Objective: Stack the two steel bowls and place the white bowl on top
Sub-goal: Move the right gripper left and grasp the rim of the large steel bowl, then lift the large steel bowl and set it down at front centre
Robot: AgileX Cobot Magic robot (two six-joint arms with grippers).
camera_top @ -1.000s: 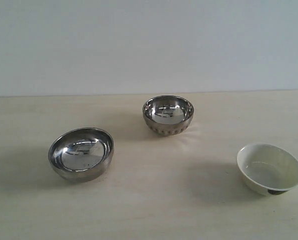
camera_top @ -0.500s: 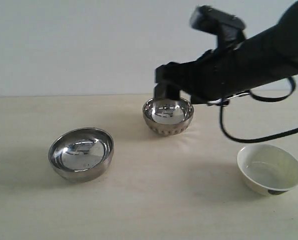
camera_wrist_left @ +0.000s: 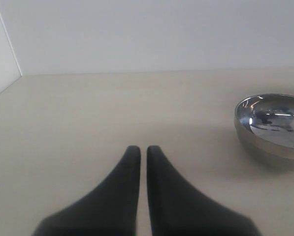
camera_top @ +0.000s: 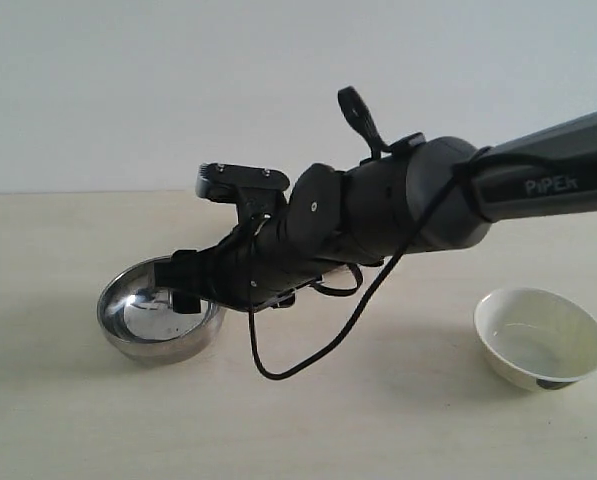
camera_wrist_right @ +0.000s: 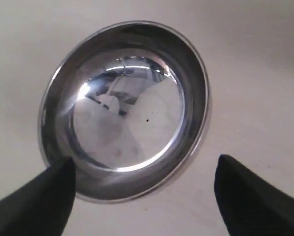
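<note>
table (camera_top: 378, 430) pale wood, white wall (camera_top: 178, 90) behind | right pincer (camera_wrist_right: 144, 166) spread wide at wide steel bowl (camera_wrist_right: 127, 113) | left pincer (camera_wrist_left: 143, 150) closed

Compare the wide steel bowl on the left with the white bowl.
The steel bowl is mirror-shiny metal; the white bowl is glossy cream with a dark mark near its base. The right tool is open, its fingers above the rim of the steel bowl; nothing is near the white bowl. Both stand upright and empty on the table.
</note>
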